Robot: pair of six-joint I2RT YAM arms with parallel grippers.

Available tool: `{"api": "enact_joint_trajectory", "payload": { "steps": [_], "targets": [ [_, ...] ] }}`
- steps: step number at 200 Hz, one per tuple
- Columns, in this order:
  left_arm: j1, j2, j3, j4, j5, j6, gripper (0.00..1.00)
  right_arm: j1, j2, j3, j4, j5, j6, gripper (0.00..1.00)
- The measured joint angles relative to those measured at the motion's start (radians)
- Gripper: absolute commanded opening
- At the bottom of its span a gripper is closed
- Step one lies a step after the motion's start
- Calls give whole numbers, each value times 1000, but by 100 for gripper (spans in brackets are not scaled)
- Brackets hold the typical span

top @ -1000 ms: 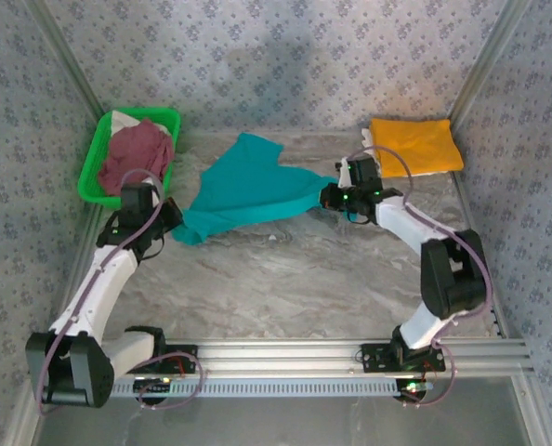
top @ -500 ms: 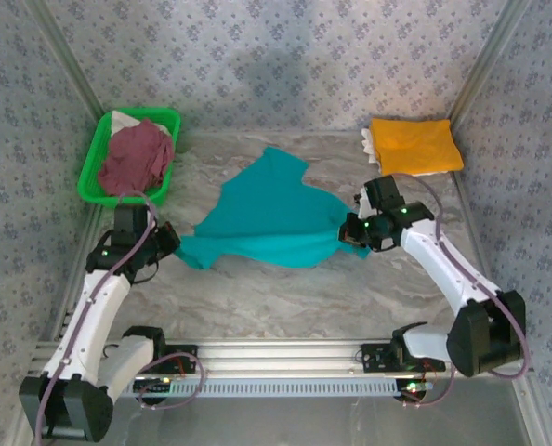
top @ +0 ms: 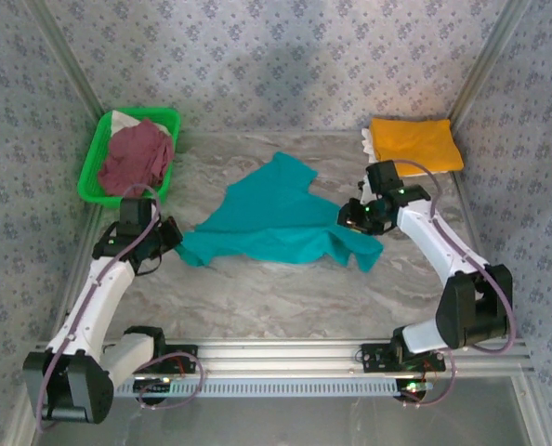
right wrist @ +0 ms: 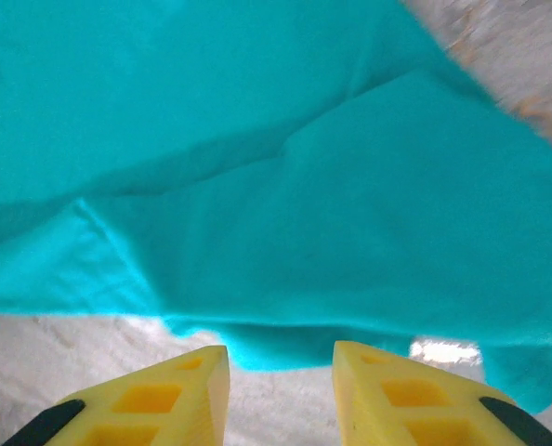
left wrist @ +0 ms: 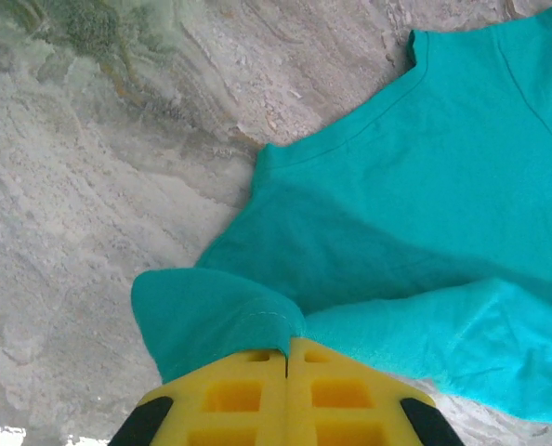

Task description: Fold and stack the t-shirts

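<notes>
The teal t-shirt (top: 276, 218) lies spread and rumpled across the middle of the marble table. My left gripper (top: 171, 243) is shut on its left corner, and the cloth (left wrist: 216, 311) is pinched between the yellow fingers (left wrist: 248, 395). My right gripper (top: 348, 216) hovers at the shirt's right edge with its jaws open and nothing between them; the teal hem (right wrist: 295, 339) lies just beyond the fingertips. An orange-yellow t-shirt (top: 414, 145) sits folded at the back right. A maroon t-shirt (top: 135, 154) is bunched in the green basket (top: 98, 149).
The basket stands at the back left, against the patterned wall. Metal frame rails run along both sides and the near edge (top: 304, 353). Bare marble (top: 285, 297) shows in front of the teal shirt.
The right gripper has let go of the teal shirt's right edge and opened, then drawn back a little. The shirt has been pulled right and toward the front, then settled flatter.
</notes>
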Motion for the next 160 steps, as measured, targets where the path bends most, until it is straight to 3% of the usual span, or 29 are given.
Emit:
{"api": "enact_joint_trajectory", "payload": {
  "steps": [46,71,114,160],
  "targets": [
    [3,72,-42,65,-10,3,0,63,328,259,35,107,-60,16],
    [-3,88,-57,96,-6,3,0,115,515,428,50,141,-77,10],
    [-68,85,-58,113,-7,18,0,162,758,639,55,159,-89,3],
    [-70,43,-62,113,-22,16,0,167,866,723,73,166,-74,3]
  ]
}}
